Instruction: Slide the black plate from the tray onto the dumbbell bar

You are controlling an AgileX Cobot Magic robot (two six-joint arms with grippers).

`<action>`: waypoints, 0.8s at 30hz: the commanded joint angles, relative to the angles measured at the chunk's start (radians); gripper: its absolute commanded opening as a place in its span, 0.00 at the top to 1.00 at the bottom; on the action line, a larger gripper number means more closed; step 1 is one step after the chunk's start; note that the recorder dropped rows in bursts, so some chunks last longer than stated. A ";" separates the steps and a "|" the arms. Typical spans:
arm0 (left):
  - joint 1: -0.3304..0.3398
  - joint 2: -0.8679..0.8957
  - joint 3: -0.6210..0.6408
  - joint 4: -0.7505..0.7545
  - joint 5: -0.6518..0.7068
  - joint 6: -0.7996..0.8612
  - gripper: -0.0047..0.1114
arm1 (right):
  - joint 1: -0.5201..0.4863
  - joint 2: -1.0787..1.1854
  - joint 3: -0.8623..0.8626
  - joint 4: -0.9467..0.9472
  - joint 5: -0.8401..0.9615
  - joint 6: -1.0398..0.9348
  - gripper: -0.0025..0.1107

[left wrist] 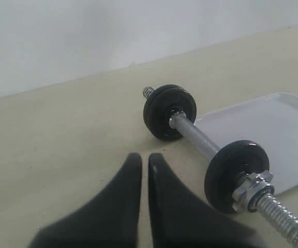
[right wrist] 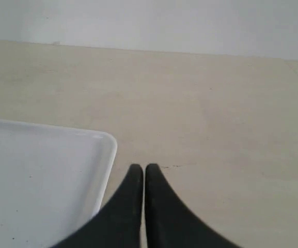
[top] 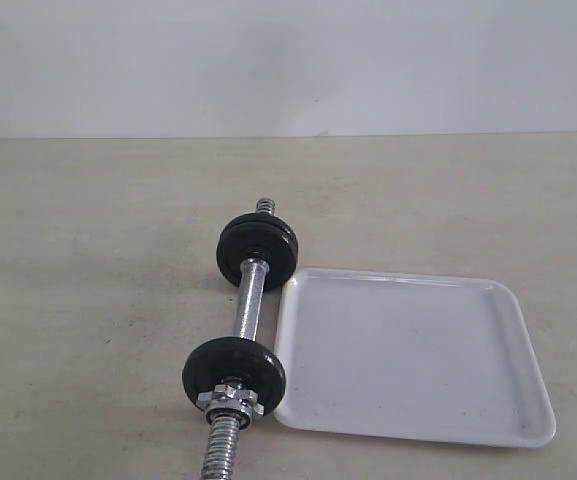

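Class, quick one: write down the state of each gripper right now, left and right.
Left gripper: closed, holding nothing.
Right gripper: closed, holding nothing.

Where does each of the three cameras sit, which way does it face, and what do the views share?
Exterior: off the arms, angled down over the table at the dumbbell and the tray; no robot parts show.
Left wrist: behind the shut left gripper, facing the dumbbell and a tray corner.
Right wrist: behind the shut right gripper, facing a tray corner and bare table.
Shared: all three show the tray.
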 commanded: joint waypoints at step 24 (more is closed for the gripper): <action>-0.004 -0.003 0.004 0.003 -0.001 -0.002 0.92 | -0.040 -0.005 -0.001 -0.005 -0.004 0.011 0.98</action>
